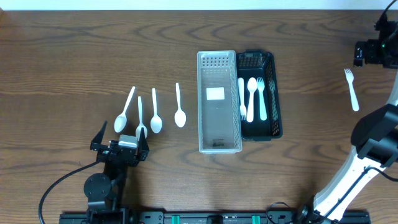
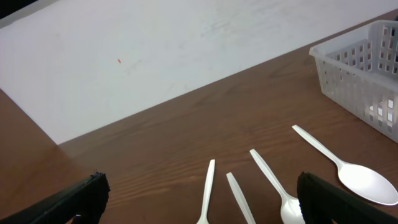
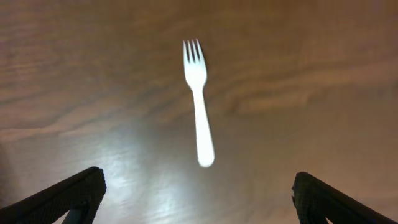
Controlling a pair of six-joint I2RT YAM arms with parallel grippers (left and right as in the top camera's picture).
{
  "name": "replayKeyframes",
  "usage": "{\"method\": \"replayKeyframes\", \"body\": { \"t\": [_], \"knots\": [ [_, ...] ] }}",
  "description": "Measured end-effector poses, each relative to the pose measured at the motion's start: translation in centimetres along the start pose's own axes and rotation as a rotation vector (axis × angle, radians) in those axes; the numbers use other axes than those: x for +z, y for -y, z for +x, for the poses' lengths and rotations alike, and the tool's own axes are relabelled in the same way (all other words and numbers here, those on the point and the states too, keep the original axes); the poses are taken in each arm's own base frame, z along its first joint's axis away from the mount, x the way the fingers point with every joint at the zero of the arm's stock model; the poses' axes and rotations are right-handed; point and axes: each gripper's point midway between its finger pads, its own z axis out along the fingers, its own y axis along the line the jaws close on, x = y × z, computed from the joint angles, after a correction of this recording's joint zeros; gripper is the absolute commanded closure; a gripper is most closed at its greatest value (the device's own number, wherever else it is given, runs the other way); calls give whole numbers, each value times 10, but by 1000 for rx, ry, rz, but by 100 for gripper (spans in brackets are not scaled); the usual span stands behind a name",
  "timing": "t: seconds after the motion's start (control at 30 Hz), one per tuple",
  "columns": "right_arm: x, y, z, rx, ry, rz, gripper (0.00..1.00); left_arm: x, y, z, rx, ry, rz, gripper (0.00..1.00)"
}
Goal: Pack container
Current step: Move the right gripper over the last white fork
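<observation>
A clear white basket [image 1: 218,144] stands mid-table with a black basket [image 1: 275,93] touching its right side. The black one holds three white plastic utensils [image 1: 251,96]. Several white spoons [image 1: 155,115] lie in a row left of the baskets. My left gripper [image 1: 121,140] is open just in front of them; in the left wrist view the spoons [image 2: 364,183] lie between and beyond its black fingers [image 2: 74,200], and the clear basket [image 2: 364,71] is at the right. A lone white fork [image 1: 352,89] lies far right. My right gripper [image 1: 365,55] is open above the table, the fork [image 3: 199,99] ahead of it.
The right arm [image 1: 367,143] rises along the table's right edge. A label [image 1: 215,94] lies on the clear basket's floor. Bare wood separates the baskets from the fork. A white wall [image 2: 124,56] lies beyond the table's far edge.
</observation>
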Motion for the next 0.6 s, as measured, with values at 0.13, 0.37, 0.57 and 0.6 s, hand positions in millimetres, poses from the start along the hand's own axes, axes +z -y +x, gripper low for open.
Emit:
{"method": "replayKeyframes", "body": {
  "t": [0.13,0.37,0.57,0.6],
  "knots": [
    [10,3,-13,-99,48,-13,1,0,0,0,0,0,0,2],
    [49,-6,-9,-165,-9,-70,1,0,0,0,0,0,0,2],
    [87,-12,9,-171,-107,-122,1,0,0,0,0,0,0,2],
    [90,-13,11,-170,-117,-129,1,0,0,0,0,0,0,2]
  ]
}}
